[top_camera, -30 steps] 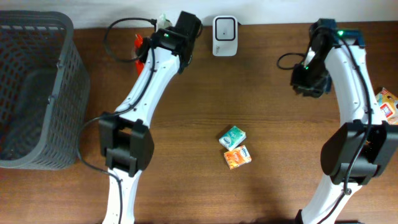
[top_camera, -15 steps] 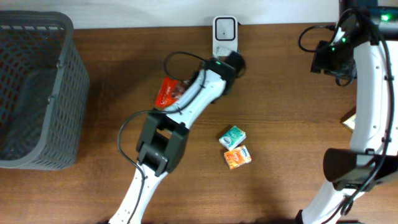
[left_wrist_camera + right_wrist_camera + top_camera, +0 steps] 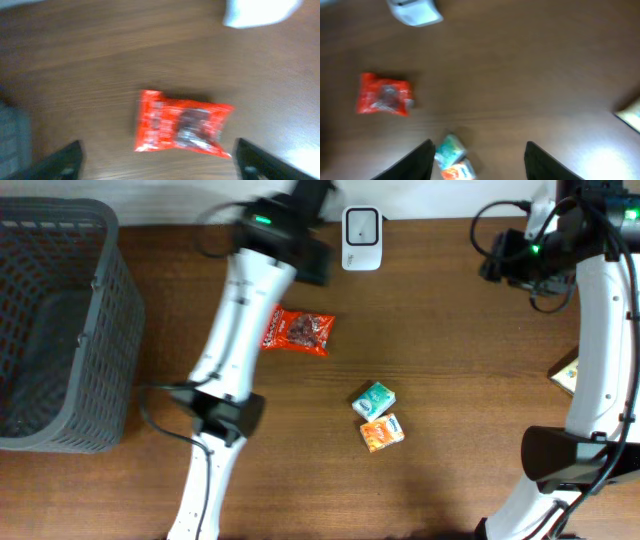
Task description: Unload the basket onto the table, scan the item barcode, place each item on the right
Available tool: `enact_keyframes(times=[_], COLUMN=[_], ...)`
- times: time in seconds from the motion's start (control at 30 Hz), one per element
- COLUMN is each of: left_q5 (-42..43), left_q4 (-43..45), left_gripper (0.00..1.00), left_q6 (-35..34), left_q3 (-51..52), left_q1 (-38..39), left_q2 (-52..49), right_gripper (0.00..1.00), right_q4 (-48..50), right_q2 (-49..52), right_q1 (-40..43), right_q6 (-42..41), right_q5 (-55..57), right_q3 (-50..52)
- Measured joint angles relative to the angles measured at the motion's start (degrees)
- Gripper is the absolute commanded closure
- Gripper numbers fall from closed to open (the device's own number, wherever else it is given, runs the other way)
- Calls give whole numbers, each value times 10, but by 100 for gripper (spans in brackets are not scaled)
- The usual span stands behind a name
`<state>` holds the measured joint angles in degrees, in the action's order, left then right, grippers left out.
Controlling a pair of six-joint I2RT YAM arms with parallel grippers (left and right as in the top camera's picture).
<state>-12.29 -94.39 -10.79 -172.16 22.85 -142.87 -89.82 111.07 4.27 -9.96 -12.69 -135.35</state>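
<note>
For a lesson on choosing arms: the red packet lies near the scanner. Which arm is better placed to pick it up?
Left, probably. The left tool, open, hangs high over the red packet, which shows centred in its wrist view; the right tool, also open, sits far from it.

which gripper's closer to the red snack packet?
Left. The left gripper is open, high over the packet; the right gripper is far across the table.
</note>
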Motion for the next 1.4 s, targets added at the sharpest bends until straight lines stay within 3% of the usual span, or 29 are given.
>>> enact_keyframes(times=[0.07,0.2,0.37,0.53,0.83,1.03,1.07,1.13,1.4], left_q5=[0,12,35,40,41,42,42,42,44], left_q4=[-14,-23,-23,-23,-23,-23,-23,-23,-23], left_gripper=[1,0,1,1,1,1,1,1,1], left_q6=[2,2,2,3,3,3,3,3,3], left_q3=[-2,2,7,17,23,23,23,23,24], left_q1=[-47,-109,-134,-144,-144,-144,-144,-144,-144], left_q2=[0,-1,-1,-1,-1,-1,-1,-1,-1], right_gripper=[64,66,75,81,77,78,82,87,86], right_q4=[38,157,269,316,348,334,329,286,135], right_q2=[2,37,141,238,294,317,317,317,317], right_q1=[-21,-118,-239,-296,-326,-348,-348,-347,-294], right_q6=[3,10,-7,-55,-95,-96,-96,-97,-97], right_q5=[-34,-80,-70,-48,-47,-38,-32,12,164], right_q3=[5,38,79,82,82,85,86,87,89])
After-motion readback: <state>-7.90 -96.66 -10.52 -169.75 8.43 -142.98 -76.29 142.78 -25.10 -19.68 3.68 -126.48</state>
